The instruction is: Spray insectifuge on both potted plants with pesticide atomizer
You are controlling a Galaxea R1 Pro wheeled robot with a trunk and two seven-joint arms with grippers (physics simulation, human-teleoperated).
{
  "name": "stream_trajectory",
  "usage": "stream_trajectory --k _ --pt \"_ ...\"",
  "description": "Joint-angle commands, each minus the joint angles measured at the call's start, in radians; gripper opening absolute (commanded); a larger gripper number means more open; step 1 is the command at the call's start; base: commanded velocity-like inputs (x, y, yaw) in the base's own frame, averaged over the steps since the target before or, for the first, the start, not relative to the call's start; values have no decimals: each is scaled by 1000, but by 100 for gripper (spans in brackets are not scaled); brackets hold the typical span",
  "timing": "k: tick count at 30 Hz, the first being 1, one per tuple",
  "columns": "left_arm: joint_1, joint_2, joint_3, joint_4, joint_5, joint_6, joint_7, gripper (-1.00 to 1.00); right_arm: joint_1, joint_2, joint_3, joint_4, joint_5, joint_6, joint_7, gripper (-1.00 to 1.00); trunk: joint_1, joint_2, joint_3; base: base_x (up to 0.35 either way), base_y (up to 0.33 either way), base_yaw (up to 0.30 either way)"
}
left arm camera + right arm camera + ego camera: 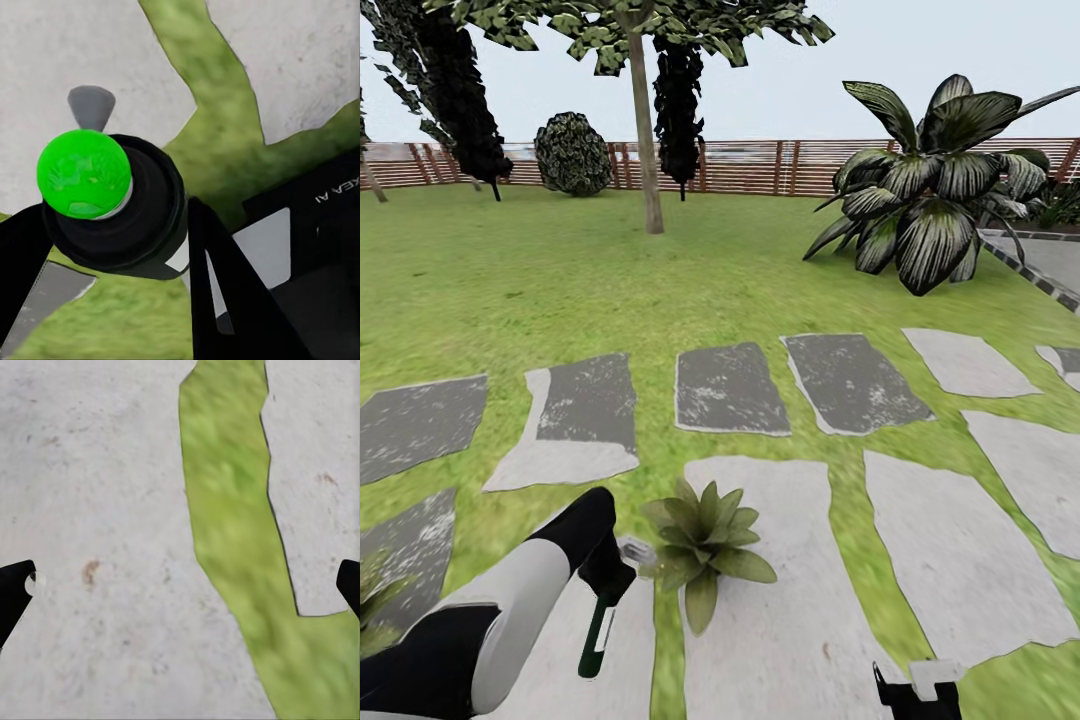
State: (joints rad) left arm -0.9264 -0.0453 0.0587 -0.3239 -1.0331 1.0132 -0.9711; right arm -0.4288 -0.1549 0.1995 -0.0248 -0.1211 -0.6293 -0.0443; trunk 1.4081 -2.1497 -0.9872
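Nozzle aim mattered: your left gripper [605, 585] clamped the slim dark-green atomizer [598, 632] beside the low leafy rosette [705, 545]; your right gripper [180, 585] gaped wide.

Garden lawn [510, 280], layout. Stepping stones [730, 388] run in a row across the middle ground, with further slabs nearer the robot. Potted plant [705, 545] sits on a near slab, left of centre. Pesticide atomizer [600, 628] hangs just left of that plant, held in the left gripper [610, 580], trigger head nearest the leaves. Second potted plant [372, 600] at the far left edge. Right gripper [918, 690] low at right, over a slab. Large striped-leaf plant [930, 190] behind, right. Tree trunk [645, 130] behind, centre-left; bush [572, 153] beyond it, before the fence [760, 165].
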Motion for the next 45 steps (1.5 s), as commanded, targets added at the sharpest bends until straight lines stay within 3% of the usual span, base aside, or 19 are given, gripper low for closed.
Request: stream_trajectory --k 1,11,14,16,17,20,24,29,37,45 --pt "0 -1 6 -1 -10 6 -8 -100 0 0 9 0 -9 -2 -2 100 0 0 -1 298 0 0" --pt "-32 -3 6 -1 -9 5 -22 -100 1 9 9 1 -8 -1 -2 100 0 0 -1 84 0 0" --pt "-63 6 -56 -1 -11 1 -113 -100 1 9 9 1 -8 -1 -2 100 0 0 -1 0 0 0" --pt "-68 7 -164 -6 -28 1 -214 -100 1 9 9 1 -8 -1 -2 100 0 0 -1 0 0 0" --pt "-67 7 -200 -10 -34 1 -243 -100 2 9 9 0 -8 -1 -2 100 0 0 -1 0 0 0" --pt "-67 9 -236 -13 -40 1 -274 -100 2 9 9 0 -8 -1 -2 100 0 0 -1 0 0 0" --pt "-58 23 -245 -12 -42 -1 -280 -100 2 9 9 0 -8 -1 -2 100 0 0 -1 0 0 0" --pt "-69 66 -237 -16 -35 7 -283 -100 2 9 9 1 -8 -1 -2 100 0 0 -1 0 0 0" --pt "-133 53 -237 -18 -37 11 -284 -100 2 10 9 0 -8 -1 -2 100 0 0 -1 29 0 0" --pt "-125 53 -239 -15 -38 8 -284 -100 2 10 9 1 -8 -1 -2 100 0 0 -1 119 0 0"
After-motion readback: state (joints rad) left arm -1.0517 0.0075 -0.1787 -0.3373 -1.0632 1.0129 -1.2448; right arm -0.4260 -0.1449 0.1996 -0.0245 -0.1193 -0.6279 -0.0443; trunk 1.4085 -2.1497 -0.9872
